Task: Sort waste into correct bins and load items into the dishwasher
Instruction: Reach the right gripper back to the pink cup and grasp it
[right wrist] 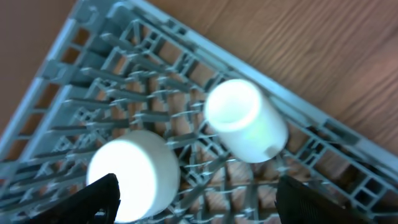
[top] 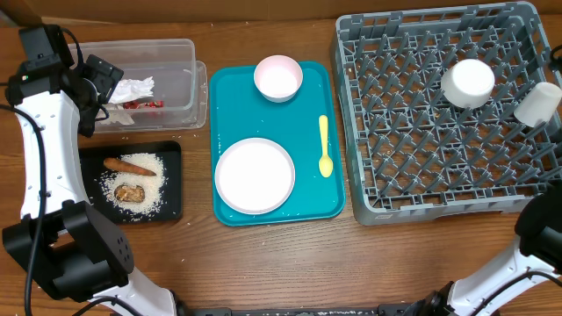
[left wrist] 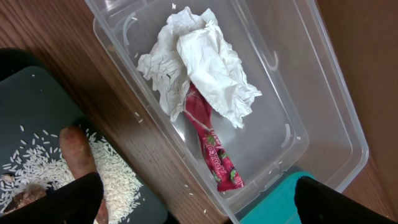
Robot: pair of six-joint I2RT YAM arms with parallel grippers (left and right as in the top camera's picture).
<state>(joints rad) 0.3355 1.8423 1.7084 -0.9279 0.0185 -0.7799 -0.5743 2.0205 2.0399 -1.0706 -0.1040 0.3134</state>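
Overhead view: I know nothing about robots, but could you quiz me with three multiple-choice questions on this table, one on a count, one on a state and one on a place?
1. How many dishes sit in the grey rack?
A. none
B. two
C. four

2. How is the white plate on the teal tray lying?
A. flat, with nothing on it
B. standing on edge
C. stacked under a bowl

3. Where is the red wrapper?
A. in the grey rack
B. on the teal tray
C. in the clear tub

Answers:
1. B, since only a white bowl and a white cup rest among the pegs.
2. A, since its whole round face shows from above, plain white.
3. C, since it lies on the tub's floor, partly under the napkin.
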